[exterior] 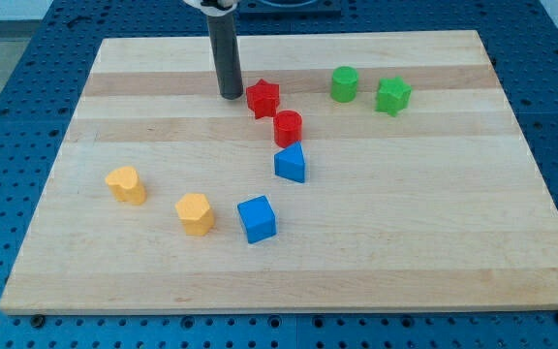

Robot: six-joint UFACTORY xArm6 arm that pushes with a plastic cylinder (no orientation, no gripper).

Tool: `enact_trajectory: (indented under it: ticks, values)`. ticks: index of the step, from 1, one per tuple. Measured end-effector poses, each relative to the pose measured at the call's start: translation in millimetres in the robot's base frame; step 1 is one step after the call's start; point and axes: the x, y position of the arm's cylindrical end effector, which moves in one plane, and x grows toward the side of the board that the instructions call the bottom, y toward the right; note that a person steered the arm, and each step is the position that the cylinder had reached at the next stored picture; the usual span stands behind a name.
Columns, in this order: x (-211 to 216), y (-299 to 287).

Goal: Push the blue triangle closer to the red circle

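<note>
The blue triangle [291,163] lies near the board's middle, just below the red circle [288,127], the two almost touching. A red star [263,98] sits just above and left of the red circle. My tip [231,95] stands on the board right beside the red star's left side, above and left of the red circle and the blue triangle.
A blue cube [257,218] lies below the triangle. A yellow heart-like block [126,183] and a yellow hexagon [195,213] are at the lower left. A green cylinder [345,83] and a green star [392,95] sit at the upper right. The wooden board [434,233] rests on a blue perforated table.
</note>
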Motion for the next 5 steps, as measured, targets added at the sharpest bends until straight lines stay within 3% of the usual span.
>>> enact_trajectory:
  ticks: [2, 5]
  values:
    - [25.7, -3.2]
    - [120.2, 19.5]
